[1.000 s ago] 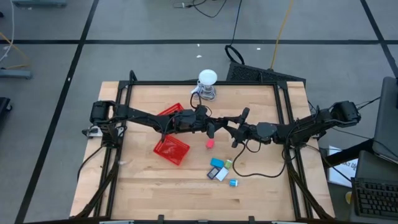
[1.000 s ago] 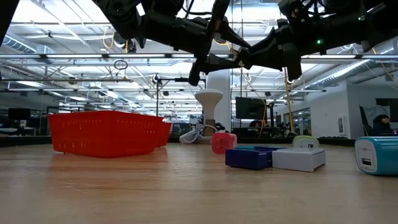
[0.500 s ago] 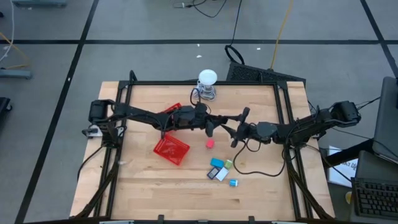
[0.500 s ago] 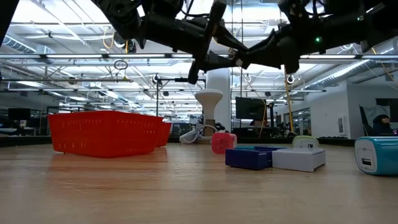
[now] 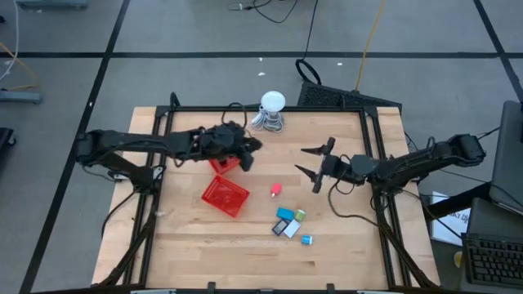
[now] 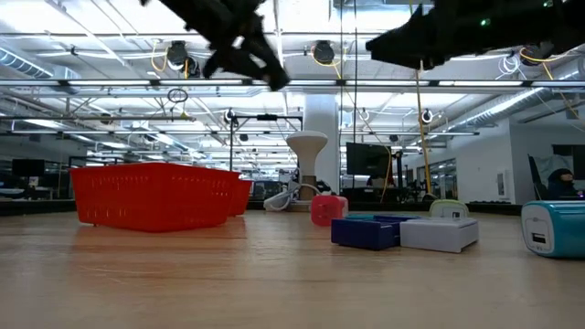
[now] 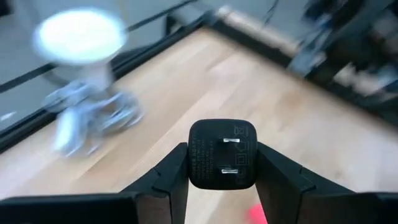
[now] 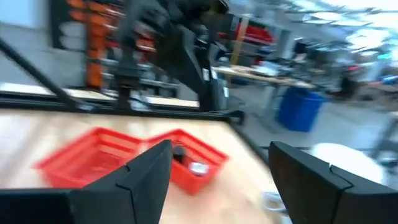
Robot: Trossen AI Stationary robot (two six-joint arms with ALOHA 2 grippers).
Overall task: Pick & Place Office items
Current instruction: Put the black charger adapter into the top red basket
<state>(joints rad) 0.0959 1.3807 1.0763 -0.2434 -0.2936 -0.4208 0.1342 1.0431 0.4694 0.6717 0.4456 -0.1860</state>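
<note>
My left gripper (image 7: 222, 180) is shut on a black office item (image 7: 222, 154), a small square plug block with two metal prongs. It hovers above the far red basket (image 5: 222, 163), near the white round-headed gadget (image 5: 272, 110). My right gripper (image 5: 313, 163) hangs open and empty over the table's right half, its fingers wide apart in the right wrist view (image 8: 214, 180). A pink item (image 5: 276, 189), blue (image 5: 284, 215), green (image 5: 300, 216), white (image 5: 288, 229) and light-blue (image 5: 307, 240) items lie flat on the wood. A second red basket (image 5: 225, 196) stands nearer. My left gripper pinches the black block by two opposite sides (image 7: 194, 163), one finger on each. The pronged face looks back toward the wrist camera. The fingers come from the table's left, slanting downward. The block is lifted clear, high above the table.
The far basket holds a few small pieces (image 8: 189, 163). A dark cable (image 5: 343, 219) trails from the right arm across the table's right side. A metal frame rail (image 5: 270, 109) runs along the far edge. Bare wood lies along the near edge (image 5: 245, 261).
The two grippers were close together above the table's middle. My right gripper has opened and drawn back a little toward the right edge. My left gripper has pulled away toward the left and far edges, rising and rolling, and now stands above the far basket.
</note>
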